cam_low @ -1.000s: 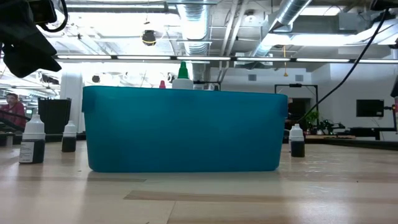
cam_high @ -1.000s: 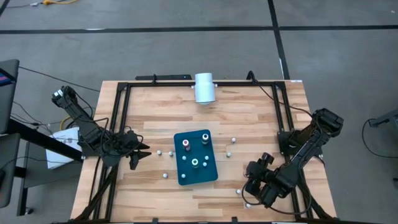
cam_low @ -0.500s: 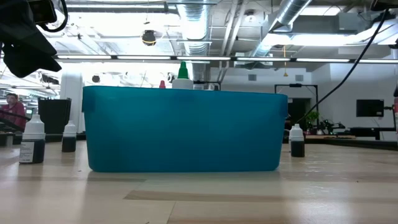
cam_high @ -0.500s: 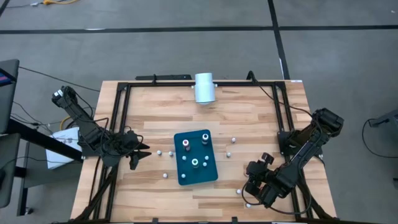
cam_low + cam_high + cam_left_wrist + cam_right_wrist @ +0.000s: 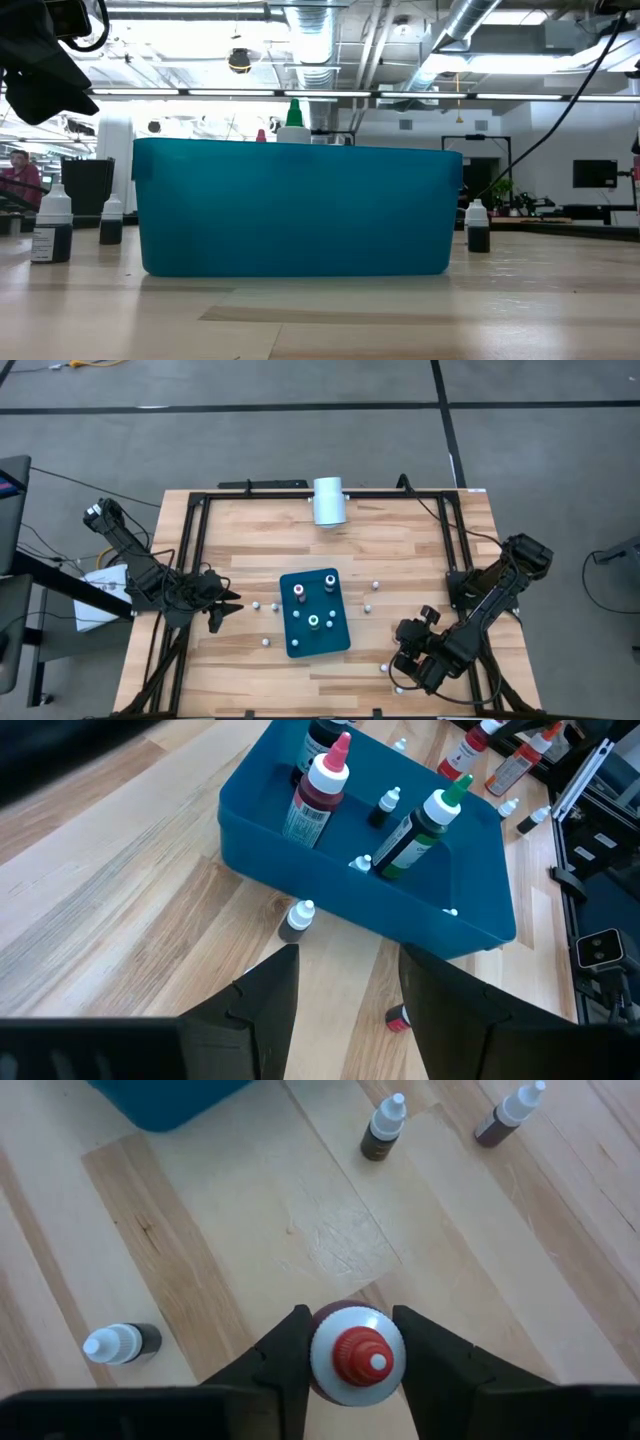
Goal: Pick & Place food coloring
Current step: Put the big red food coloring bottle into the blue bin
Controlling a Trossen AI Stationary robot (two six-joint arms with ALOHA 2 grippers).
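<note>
The teal tray (image 5: 314,613) sits mid-table with several food coloring bottles upright in it, among them a red-topped one (image 5: 320,788) and a green-topped one (image 5: 425,825). More small bottles stand scattered on the wood around it (image 5: 383,1128). My right gripper (image 5: 352,1342) is at the near right (image 5: 404,660), its fingers closed in on a red-topped bottle (image 5: 358,1355). My left gripper (image 5: 345,990) is open to the left of the tray (image 5: 222,610) with nothing between its fingers. A small bottle (image 5: 297,918) stands just beyond its fingertips. My right gripper pinches the red-topped bottle between its two fingers at the white shoulder (image 5: 322,1352) below the cap. The fingers come from above, slanting steeply down. The bottle stands upright, cap up. Its own top hides its base.
A large white cylinder (image 5: 328,500) lies at the far edge. Black frame rails (image 5: 195,540) run along the table's sides. Loose small bottles (image 5: 52,225) (image 5: 478,226) dot the wood on both sides of the tray. Another lies near my right gripper (image 5: 120,1342).
</note>
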